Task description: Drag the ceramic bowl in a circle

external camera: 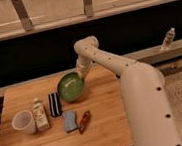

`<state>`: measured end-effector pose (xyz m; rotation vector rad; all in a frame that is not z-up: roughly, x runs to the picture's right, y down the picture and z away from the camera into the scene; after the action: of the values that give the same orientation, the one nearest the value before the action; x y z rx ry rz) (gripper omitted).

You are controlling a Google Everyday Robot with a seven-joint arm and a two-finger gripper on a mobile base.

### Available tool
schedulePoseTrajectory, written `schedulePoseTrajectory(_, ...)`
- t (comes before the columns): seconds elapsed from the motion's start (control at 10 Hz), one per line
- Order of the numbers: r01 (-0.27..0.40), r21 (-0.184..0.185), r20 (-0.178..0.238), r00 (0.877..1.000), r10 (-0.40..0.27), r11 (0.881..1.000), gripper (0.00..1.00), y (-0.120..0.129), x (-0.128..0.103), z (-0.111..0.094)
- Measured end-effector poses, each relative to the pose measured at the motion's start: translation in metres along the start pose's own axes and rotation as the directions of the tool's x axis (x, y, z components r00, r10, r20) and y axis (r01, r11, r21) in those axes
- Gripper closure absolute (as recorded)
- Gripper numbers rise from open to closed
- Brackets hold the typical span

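The ceramic bowl (70,87) is round, shallow and glossy green with a darker rim. It is held above the wooden table (106,121) toward the back, left of centre. My gripper (81,77) reaches down from the white arm (108,62) onto the bowl's right rim and holds it.
A pale plastic cup (24,121) stands at the left. Beside it are a small bottle (39,114), a black object (54,104), a blue packet (70,120) and a red packet (84,122). A clear bottle (167,39) stands on the ledge at the right.
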<state>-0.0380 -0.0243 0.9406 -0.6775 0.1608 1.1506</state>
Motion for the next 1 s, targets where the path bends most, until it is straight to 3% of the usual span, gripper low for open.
schedulePoseTrajectory(0.3, -0.077, 0.023, -0.001, 0.997, 0.077, 0.997, 1.00, -0.048, -0.006, -0.006)
schedulePoseTrajectory(0.5, -0.150, 0.030, -0.012, 0.989, 0.150, 0.988, 1.00, -0.082, 0.021, -0.007)
schedulePoseTrajectory(0.7, -0.238, 0.032, -0.014, 0.971, 0.239, 0.971, 1.00, -0.121, 0.068, -0.006)
schedulePoseTrajectory(1.0, -0.335, 0.024, 0.007, 0.942, 0.335, 0.942, 1.00, -0.149, 0.140, -0.017)
